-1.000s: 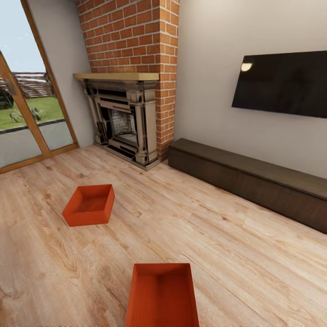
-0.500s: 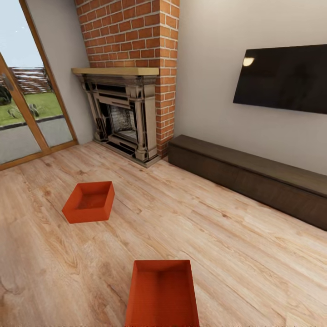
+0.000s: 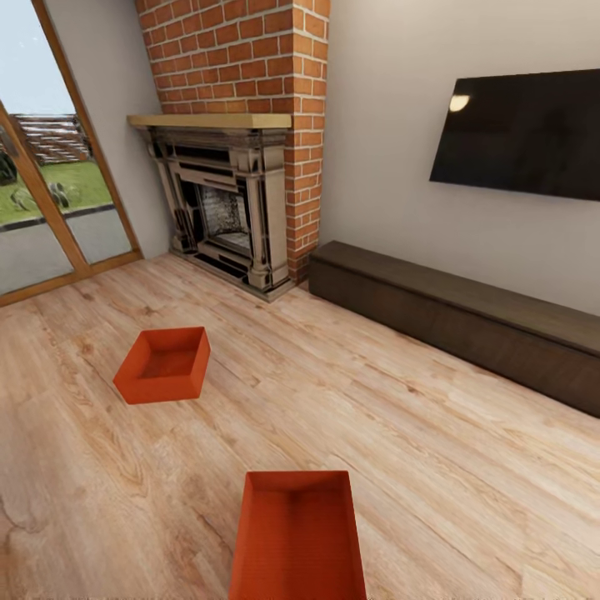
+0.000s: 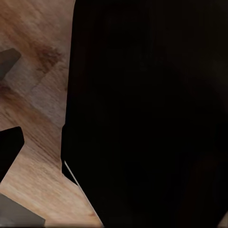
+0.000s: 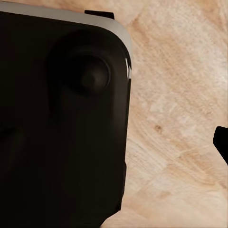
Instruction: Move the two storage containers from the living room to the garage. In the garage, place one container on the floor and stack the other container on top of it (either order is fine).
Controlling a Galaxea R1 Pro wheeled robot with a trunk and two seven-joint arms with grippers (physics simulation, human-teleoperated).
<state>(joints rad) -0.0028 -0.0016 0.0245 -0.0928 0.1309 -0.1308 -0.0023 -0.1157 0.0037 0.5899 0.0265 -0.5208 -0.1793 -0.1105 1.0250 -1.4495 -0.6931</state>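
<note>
Two orange-red open-top storage containers lie on the living room's light wood-plank floor (image 3: 433, 475). The nearer container (image 3: 298, 537) is at the bottom middle of the head view, cut off by the picture's lower edge. The farther container (image 3: 164, 365) sits left of centre, well apart from the first, in front of the brick fireplace (image 3: 223, 208). Both look empty. In the left wrist view a large black robot part (image 4: 147, 114) stands over wood planks. The right wrist view has a similar black part (image 5: 61, 118). Small dark pieces at those pictures' edges are too cut off to identify.
A long dark low cabinet (image 3: 467, 321) runs along the right wall under a black wall screen (image 3: 525, 133). Wood-framed glass doors (image 3: 50, 192) stand at the left. Open plank floor lies between the two containers and to their right.
The whole head picture has shifted upward a little, so the camera has moved. Both containers keep their places on the floor.
</note>
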